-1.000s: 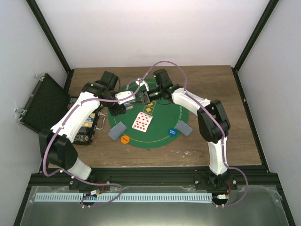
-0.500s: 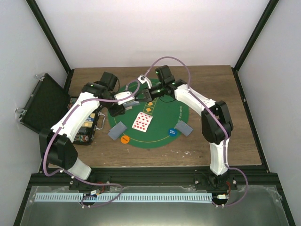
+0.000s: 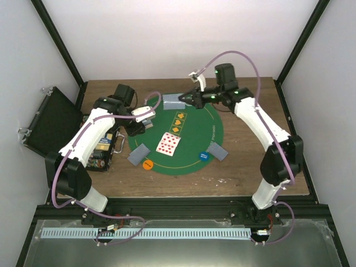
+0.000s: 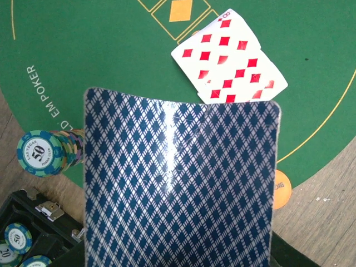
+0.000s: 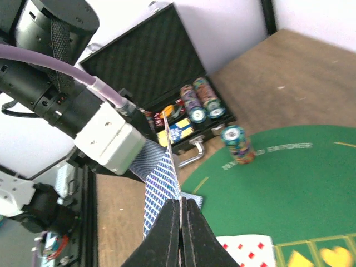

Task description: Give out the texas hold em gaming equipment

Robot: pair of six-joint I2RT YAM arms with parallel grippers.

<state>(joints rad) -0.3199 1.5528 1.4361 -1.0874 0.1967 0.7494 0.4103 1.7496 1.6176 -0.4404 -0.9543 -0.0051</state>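
My right gripper [image 3: 188, 98] is shut on one blue-backed card [image 3: 173, 100] and holds it in the air over the far edge of the green mat [image 3: 192, 119]. In the right wrist view the fingers [image 5: 173, 233] pinch that card [image 5: 166, 175] edge-on. My left gripper [image 3: 139, 123] holds a deck of blue-backed cards [image 4: 181, 183] that hides its fingers. Two face-up diamond cards [image 3: 168, 143] lie mid-mat. Face-down cards lie at the near left [image 3: 138, 154] and near right [image 3: 218, 150]. An orange disc [image 3: 147, 164] and a blue disc [image 3: 204, 157] lie near the front rim. The clear disc is out of view.
An open black case [image 3: 53, 119] with chips in its tray [image 3: 103, 147] stands at the left table edge. A stack of poker chips [image 4: 47, 153] stands at the mat's left rim below my left gripper. Black frame posts rise at the back corners.
My right gripper has drawn a card away from the left gripper's deck and swung back and to the right with it. The left gripper has drawn slightly left.
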